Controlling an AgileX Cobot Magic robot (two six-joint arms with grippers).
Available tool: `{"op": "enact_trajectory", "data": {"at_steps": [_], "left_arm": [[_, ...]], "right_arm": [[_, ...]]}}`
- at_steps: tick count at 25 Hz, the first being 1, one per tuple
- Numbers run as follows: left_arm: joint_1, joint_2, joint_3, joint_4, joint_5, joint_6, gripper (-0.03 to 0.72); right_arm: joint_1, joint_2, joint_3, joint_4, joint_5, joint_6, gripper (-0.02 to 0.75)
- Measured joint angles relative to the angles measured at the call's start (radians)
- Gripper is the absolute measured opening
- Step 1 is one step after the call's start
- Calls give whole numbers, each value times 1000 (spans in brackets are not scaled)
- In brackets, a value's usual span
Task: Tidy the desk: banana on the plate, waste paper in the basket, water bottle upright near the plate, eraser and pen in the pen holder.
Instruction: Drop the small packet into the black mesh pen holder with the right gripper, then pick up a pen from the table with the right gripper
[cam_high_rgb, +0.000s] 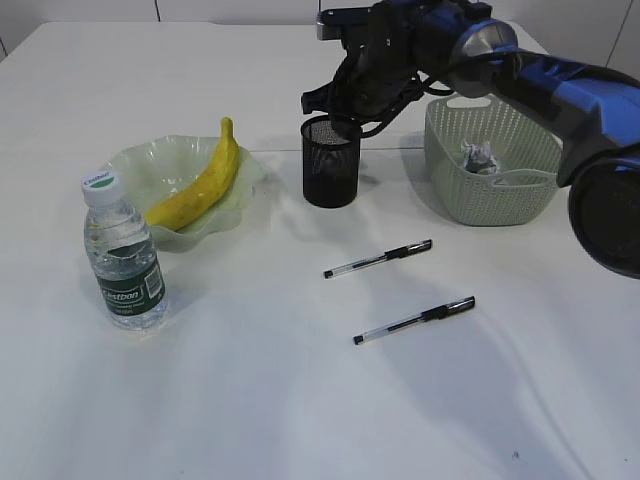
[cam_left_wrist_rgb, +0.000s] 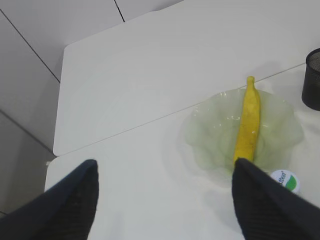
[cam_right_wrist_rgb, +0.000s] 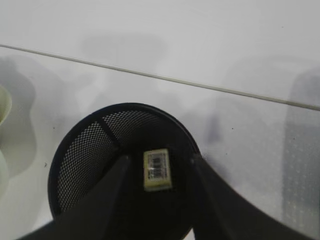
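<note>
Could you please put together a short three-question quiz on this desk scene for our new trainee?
1. True or false: the banana lies on the plate.
2. How many pens lie loose on the table?
3. Where is the eraser: A) in the basket, B) in the pen holder, C) beside the water bottle?

Key: 1 true; 2 two, the far pen and the near pen; 3 B.
</note>
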Motion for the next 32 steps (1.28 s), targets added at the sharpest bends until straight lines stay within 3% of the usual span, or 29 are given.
{"op": "enact_trajectory", "data": {"at_steps": [11, 17, 32], "left_arm": [[0, 0, 0, 0, 0, 0, 591], [0, 0, 0, 0, 0, 0, 591], [0, 0, 0, 0, 15, 0, 591]], "right_arm": [[0, 0, -7, 2, 25, 24, 291], [-2, 0, -97, -3, 84, 32, 292], [-18, 0, -322, -21, 414, 164, 292]]}}
